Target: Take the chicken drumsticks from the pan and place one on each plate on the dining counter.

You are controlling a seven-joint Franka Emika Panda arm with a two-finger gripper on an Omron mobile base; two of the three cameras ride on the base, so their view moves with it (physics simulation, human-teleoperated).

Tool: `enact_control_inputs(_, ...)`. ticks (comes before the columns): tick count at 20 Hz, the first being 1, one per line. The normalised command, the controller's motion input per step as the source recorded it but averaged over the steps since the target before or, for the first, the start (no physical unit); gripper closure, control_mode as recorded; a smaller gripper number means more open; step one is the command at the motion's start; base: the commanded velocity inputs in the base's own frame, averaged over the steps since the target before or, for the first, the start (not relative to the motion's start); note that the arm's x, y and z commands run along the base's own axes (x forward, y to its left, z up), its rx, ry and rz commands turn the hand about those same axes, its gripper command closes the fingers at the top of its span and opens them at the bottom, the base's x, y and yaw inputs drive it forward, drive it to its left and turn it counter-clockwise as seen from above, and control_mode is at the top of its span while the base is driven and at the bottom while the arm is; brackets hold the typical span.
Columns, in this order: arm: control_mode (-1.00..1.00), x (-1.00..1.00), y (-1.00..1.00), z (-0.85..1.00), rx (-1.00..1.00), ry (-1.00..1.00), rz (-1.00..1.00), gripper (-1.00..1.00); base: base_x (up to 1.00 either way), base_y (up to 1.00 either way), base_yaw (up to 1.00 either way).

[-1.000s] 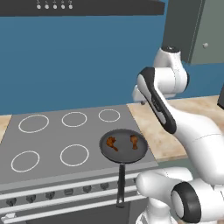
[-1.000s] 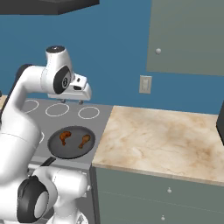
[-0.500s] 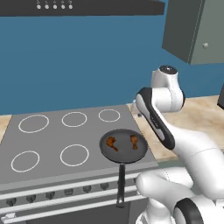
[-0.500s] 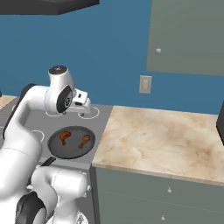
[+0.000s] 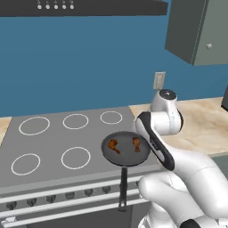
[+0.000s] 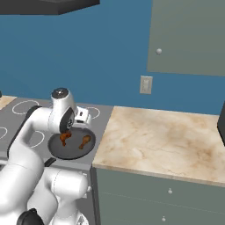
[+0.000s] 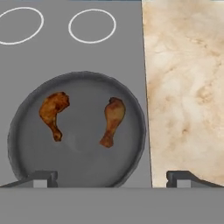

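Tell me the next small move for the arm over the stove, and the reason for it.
Probably lower the gripper toward the right-hand drumstick. Both drumsticks, that one and the left one, lie apart in the pan on the stove. The jaws stand wide open above the pan with nothing between them, and the right drumstick sits closer to the midline between them.
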Motion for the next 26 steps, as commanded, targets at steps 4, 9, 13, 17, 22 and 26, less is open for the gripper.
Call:
enact_control_inputs(4,-1.0,0.12,0.03,-0.52,0.0,0.0,-0.01,-1.0,0.0,0.0,0.0)
enact_control_inputs(9,-1.0,0.15,0.03,-0.57,0.0,0.0,-0.03,-1.0,0.0,0.0,0.0)
enact_control_inputs(13,-1.0,0.3,0.05,-0.53,0.0,0.0,-0.03,-1.0,0.0,0.0,0.0)
enact_control_inputs(17,-1.0,0.42,0.0,-0.42,0.0,0.0,-0.02,-1.0,0.0,0.0,0.0)
enact_control_inputs(22,-1.0,0.44,0.0,-0.42,0.0,0.0,-0.02,-1.0,0.0,0.0,0.0)
enact_control_inputs(26,-1.0,0.19,0.01,-0.52,0.0,0.0,-0.04,-1.0,0.0,0.0,0.0)
